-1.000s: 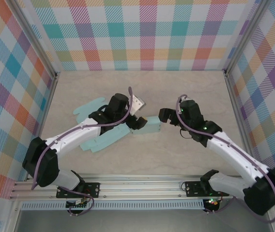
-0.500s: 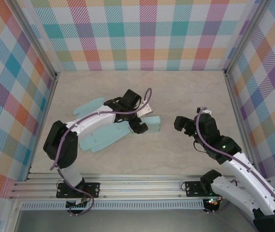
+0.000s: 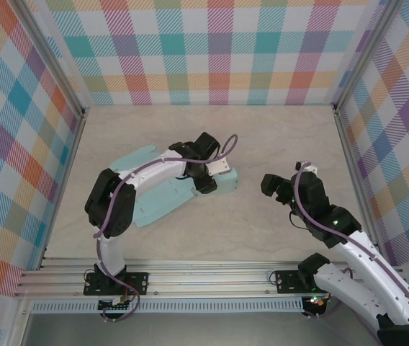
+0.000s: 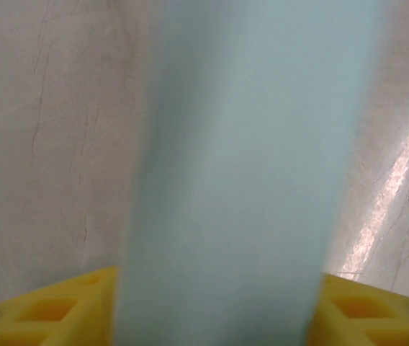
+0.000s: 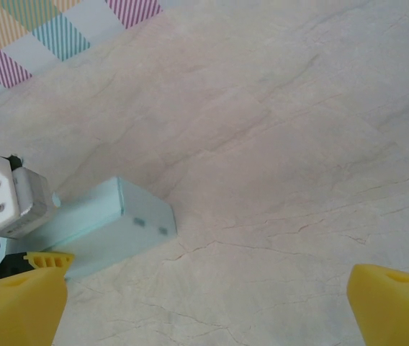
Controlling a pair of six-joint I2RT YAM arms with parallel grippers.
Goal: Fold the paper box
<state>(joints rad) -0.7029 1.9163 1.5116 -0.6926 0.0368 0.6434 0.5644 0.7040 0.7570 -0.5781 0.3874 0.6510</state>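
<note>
Thin teal card, light and easily creased: the paper box point(image 3: 158, 205) lies on the table point(image 3: 262, 137) left of my open right hand point(image 3: 271, 184), best pinched at the folded end my left hand point(image 3: 210, 182) straddles, whether clamped I cannot tell.

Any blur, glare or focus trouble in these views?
Left wrist: the paper box sits close to the lens and is badly blurred, and a bright glare streak runs along the table at right. Right wrist: sharp, evenly lit. Top external: sharp, even light.
</note>
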